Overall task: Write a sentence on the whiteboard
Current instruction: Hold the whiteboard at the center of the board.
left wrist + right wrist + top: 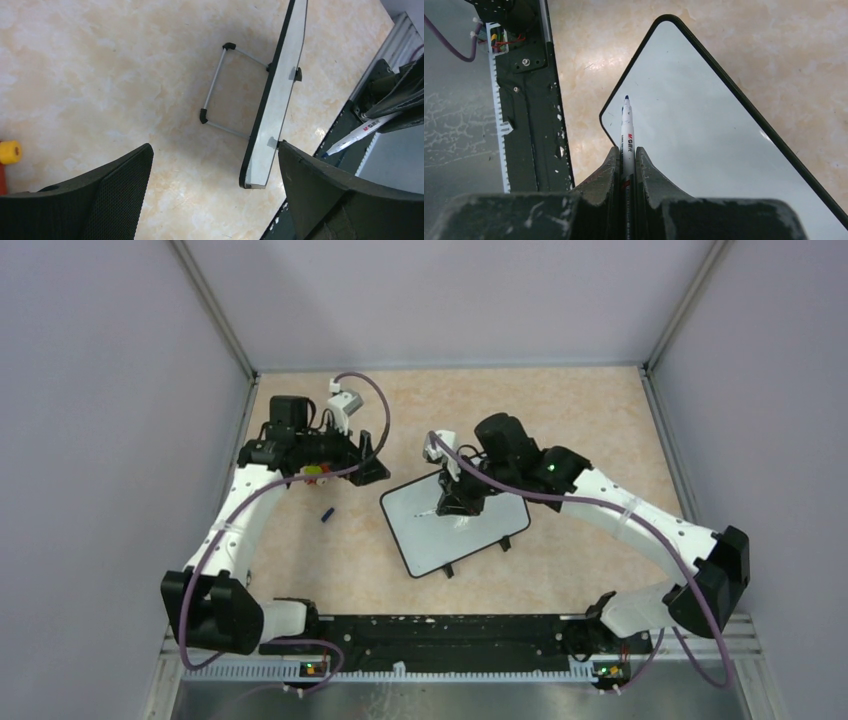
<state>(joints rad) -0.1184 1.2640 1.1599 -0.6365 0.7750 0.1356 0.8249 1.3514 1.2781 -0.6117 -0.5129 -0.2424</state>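
Note:
The whiteboard [440, 540] stands tilted on its feet at the table's middle. Its face is blank; no blue sentence shows on it. My right gripper [457, 502] is over the board's far part, shut on a white marker [627, 127] with a blue tip. The tip points at the board's face [704, 125] near its corner; I cannot tell if it touches. My left gripper [372, 466] is open and empty, above the table to the left of the board. The left wrist view shows the board edge-on [280, 95], its wire stand [215, 90] and the marker [357, 134].
A small blue cap [326, 513] lies on the table left of the board. Red and yellow objects [315, 472] sit under the left wrist; a yellow piece [10, 151] shows in the left wrist view. The black base rail [450, 635] runs along the near edge.

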